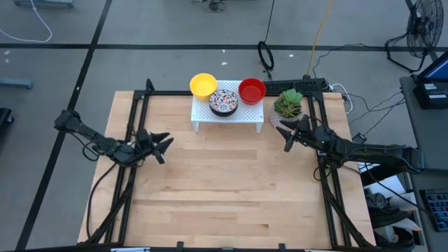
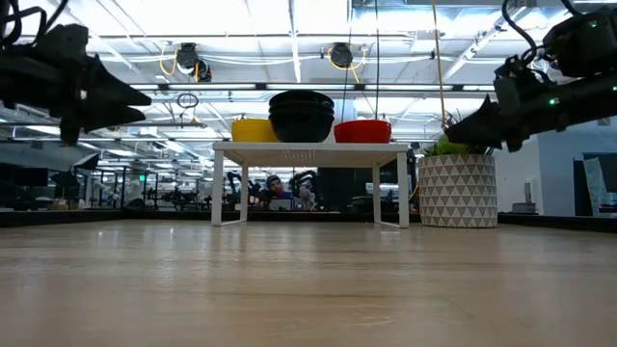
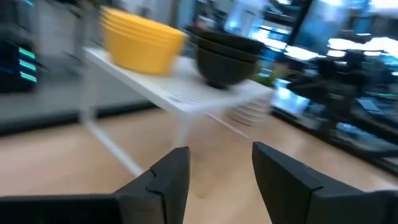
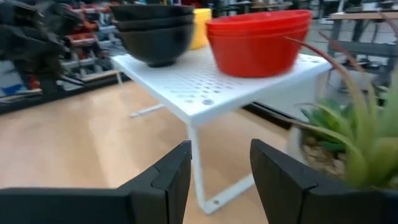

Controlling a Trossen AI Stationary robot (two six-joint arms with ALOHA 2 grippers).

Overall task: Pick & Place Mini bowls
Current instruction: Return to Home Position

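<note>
High view: three stacks of mini bowls stand in a row on the white perforated rack at the far middle of the wooden table. The yellow bowls sit at the rack's left end, the mosaic-patterned bowls in the middle and the red bowls at the right end. From the low view the patterned stack shows dark on the outside and stands slightly taller than its neighbours. A potted plant in a white patterned pot stands just beside the rack's right end. The left gripper hangs above the table's left edge, well apart from the rack, fingers spread and holding nothing. The right gripper hangs near the plant at the table's right side, pointing toward the rack, fingers likewise apart and empty. No bowl lies on the bare table surface.
</note>
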